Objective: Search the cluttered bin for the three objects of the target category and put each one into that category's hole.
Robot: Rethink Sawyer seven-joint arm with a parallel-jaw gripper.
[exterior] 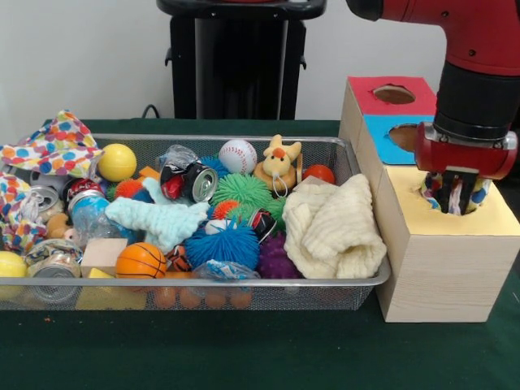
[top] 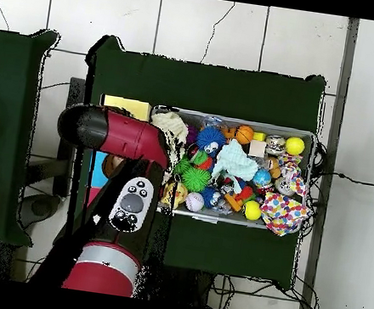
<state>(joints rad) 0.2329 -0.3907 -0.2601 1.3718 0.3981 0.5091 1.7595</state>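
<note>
My gripper (exterior: 455,193) hangs at the hole in the yellow top (exterior: 496,218) of the wooden box, at the front right. It is shut on a multicoloured patterned cloth, which sits partly inside that hole. Behind it the same box has a blue section (exterior: 382,145) and a red section (exterior: 370,97), each with its own hole. In the overhead view the red arm (top: 116,134) covers the gripper and most of the box; only a strip of the yellow top (top: 127,106) shows.
The mesh bin (exterior: 341,150) left of the box is full: baseball (exterior: 237,155), yellow ball (exterior: 117,162), basketball (exterior: 140,260), blue spiky ball (exterior: 222,244), green spiky ball (exterior: 241,189), crushed can (exterior: 195,183), plush reindeer (exterior: 278,162), cream cloth (exterior: 335,223), polka-dot cloth (exterior: 50,146).
</note>
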